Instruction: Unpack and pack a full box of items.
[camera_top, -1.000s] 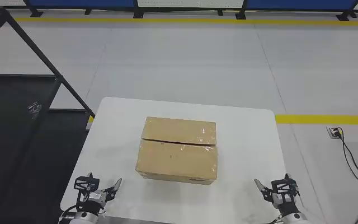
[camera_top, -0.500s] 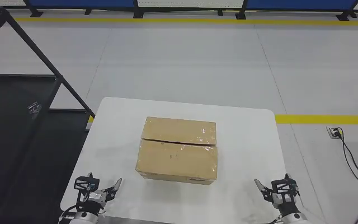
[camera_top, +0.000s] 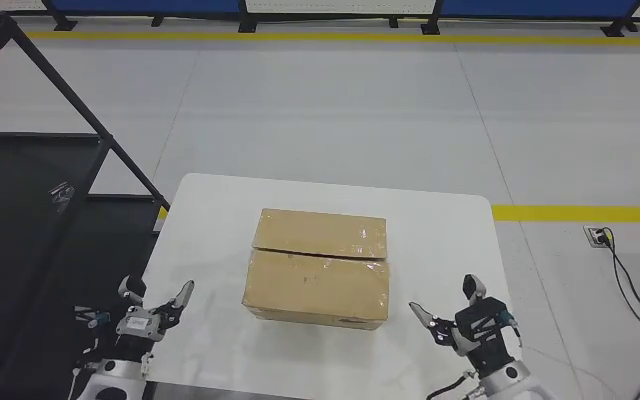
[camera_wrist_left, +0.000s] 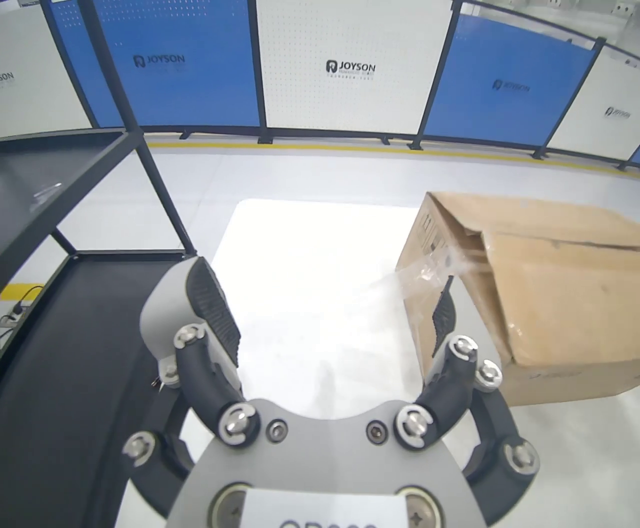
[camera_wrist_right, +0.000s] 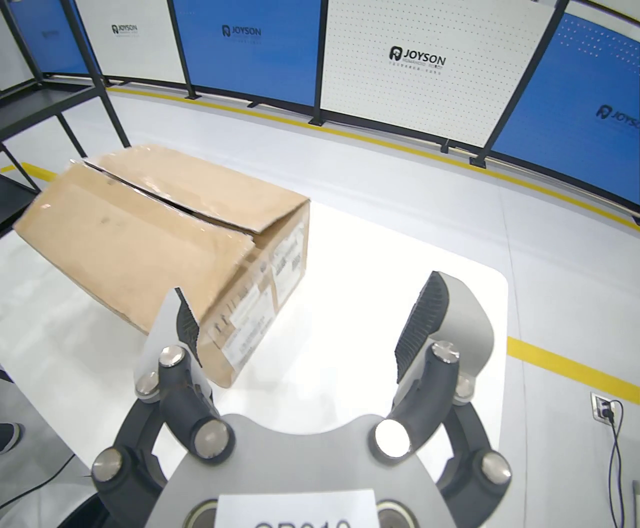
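A brown cardboard box (camera_top: 317, 268) lies in the middle of the white table (camera_top: 440, 240), its top flaps down with a narrow slit along the seam and loose clear tape at its ends. It also shows as the box (camera_wrist_left: 545, 280) and the box (camera_wrist_right: 165, 235) in the wrist views. My left gripper (camera_top: 154, 297) hovers open near the table's front left corner, apart from the box; its pads (camera_wrist_left: 215, 305) hold nothing. My right gripper (camera_top: 446, 304) stands open by the box's front right corner, empty, as the gripper (camera_wrist_right: 310, 320).
A black metal shelf rack (camera_top: 60, 190) stands close to the table's left edge; its tray (camera_wrist_left: 75, 320) lies just beside my left gripper. White table surface runs around the box on all sides. A wall socket (camera_top: 598, 236) sits on the floor at the right.
Both grippers have risen from the table's front edge. The left one has gone almost straight up, the right one has shifted left toward the box. The box has not moved.
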